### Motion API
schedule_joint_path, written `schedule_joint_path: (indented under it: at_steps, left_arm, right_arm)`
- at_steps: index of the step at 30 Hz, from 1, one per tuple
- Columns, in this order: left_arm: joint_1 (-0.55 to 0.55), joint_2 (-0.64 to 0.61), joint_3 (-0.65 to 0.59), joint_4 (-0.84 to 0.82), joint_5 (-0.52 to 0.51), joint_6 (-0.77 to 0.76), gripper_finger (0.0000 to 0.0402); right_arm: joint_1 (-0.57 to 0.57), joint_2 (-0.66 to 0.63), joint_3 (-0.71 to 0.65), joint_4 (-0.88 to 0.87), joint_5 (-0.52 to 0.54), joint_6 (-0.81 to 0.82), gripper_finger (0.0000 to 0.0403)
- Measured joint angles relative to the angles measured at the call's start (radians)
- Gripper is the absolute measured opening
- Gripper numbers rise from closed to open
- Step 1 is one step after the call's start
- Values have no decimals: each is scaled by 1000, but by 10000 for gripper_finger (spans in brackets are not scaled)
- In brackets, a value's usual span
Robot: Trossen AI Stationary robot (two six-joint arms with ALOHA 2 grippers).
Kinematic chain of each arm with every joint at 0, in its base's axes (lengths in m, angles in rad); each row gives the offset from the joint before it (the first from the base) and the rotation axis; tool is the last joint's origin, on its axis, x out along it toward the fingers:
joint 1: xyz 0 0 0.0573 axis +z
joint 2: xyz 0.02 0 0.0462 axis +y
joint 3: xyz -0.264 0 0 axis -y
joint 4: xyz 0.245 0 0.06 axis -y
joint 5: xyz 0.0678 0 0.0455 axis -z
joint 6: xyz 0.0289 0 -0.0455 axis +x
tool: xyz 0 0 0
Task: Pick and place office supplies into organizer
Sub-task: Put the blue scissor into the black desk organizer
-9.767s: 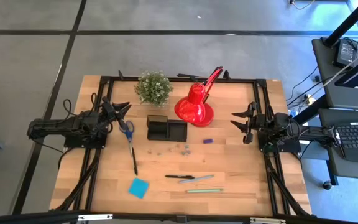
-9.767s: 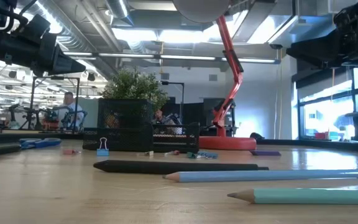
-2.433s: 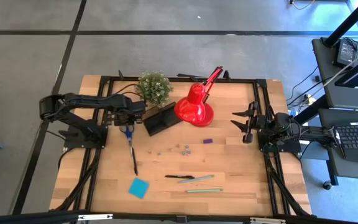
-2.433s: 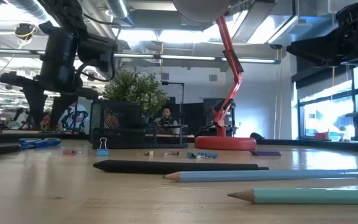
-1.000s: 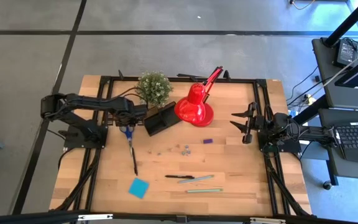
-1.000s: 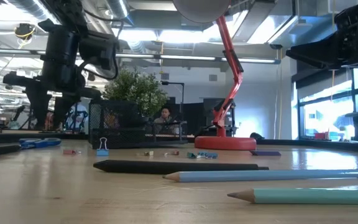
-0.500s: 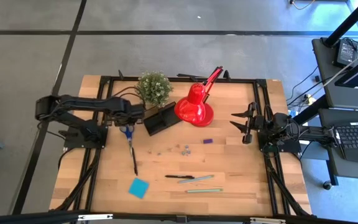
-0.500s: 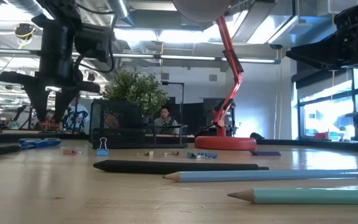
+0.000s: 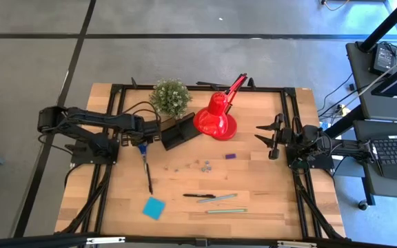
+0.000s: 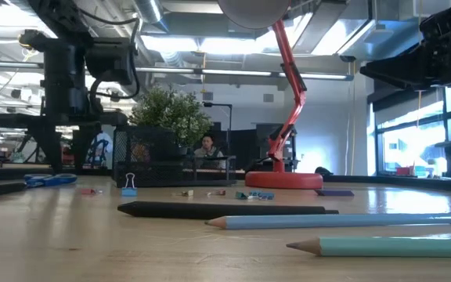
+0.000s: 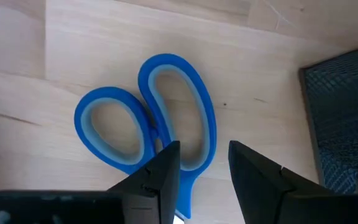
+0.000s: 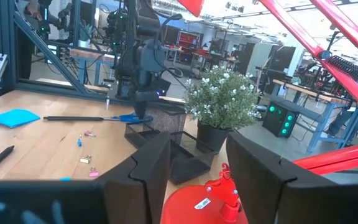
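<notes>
Blue-handled scissors [image 9: 143, 153] lie flat on the wood at the table's left, handles [image 11: 148, 127] toward the far edge. My left gripper [image 9: 142, 141] points down over those handles, open; in the left wrist view its fingers [image 11: 204, 171] stand on either side of one handle loop, and I see no touch. The black mesh organizer [image 9: 179, 132] stands askew on the table just right of it. My right gripper [image 9: 270, 136] waits open and level at the table's right side.
A potted plant [image 9: 170, 96] and a red lamp [image 9: 216, 117] stand at the far side beside the organizer. A blue sticky pad [image 9: 154, 207], black pens [image 9: 149, 178] [image 9: 198, 195], pencils [image 9: 226, 210], small clips [image 9: 202, 164] and a purple piece [image 9: 230, 156] lie loose.
My left gripper has drawn away from the organizer toward the table's left edge and come down over the scissors' handles, making about a quarter turn about its own axis. Its fingers stay open. The scissors have not moved, but the organizer has been turned askew.
</notes>
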State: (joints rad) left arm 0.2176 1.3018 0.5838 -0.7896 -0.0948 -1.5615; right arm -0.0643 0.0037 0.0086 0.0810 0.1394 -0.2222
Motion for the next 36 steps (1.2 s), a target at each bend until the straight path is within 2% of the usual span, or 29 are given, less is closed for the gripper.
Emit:
schedule_joint_path:
  at_steps: [7, 15, 26, 36]
  left_arm:
    - [0, -33, -6, -33, 2, 63, 130]
    - [0, -103, -10, -100, -31, 53, 143]
    - [0, -80, -8, -104, -45, 28, 168]
    - [0, -71, -7, -98, -43, -25, 167]
  right_arm:
    - [0, 0, 0, 4, 0, 0, 162]
    - [0, 0, 0, 12, 0, 0, 162]
    - [0, 0, 0, 20, 0, 4, 162]
    - [0, 0, 0, 20, 0, 4, 162]
